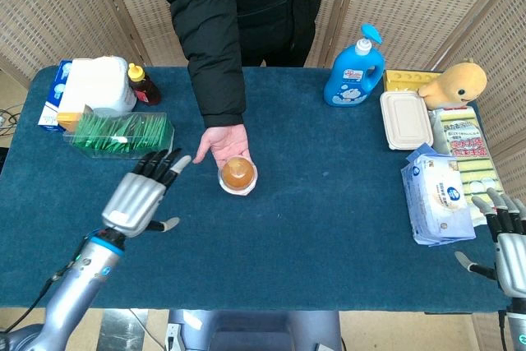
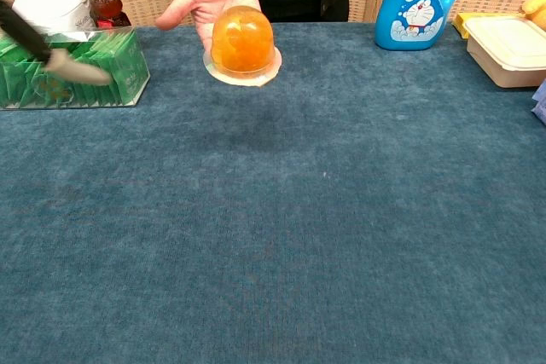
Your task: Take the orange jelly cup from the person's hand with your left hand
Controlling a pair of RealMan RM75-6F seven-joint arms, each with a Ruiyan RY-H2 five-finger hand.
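A: Sitting dome-up on its white lid, the translucent orange jelly cup [image 1: 237, 174] rests on the person's upturned bare palm [image 1: 222, 145], held out over the middle of the blue cloth-covered bench [image 1: 329, 203]. Agreed?

B: Yes. The chest view shows the cup [image 2: 243, 40] raised above the cloth, with the black sleeve behind it.

A: And the silver left hand [image 1: 144, 195]?

B: It hangs just left of the cup, fingers spread and pointing toward the far right, holding nothing. It is near the palm but apart from it. In the chest view only dark, blurred fingers [image 2: 77, 70] show at the left edge.

A: The right hand [image 1: 505, 240]?

B: Low at the near right corner, fingers apart, empty, beside the blue-and-white pack of wipes [image 1: 436, 199].

A: What else?

B: Far left, a clear box of green sachets [image 1: 123, 133], a white tub [image 1: 99, 84] and a small brown bottle with a yellow cap [image 1: 144, 84]. Far right, a blue pump bottle of detergent [image 1: 353, 67], a beige lidded lunch box [image 1: 405, 119] and a yellow plush toy [image 1: 456, 84].
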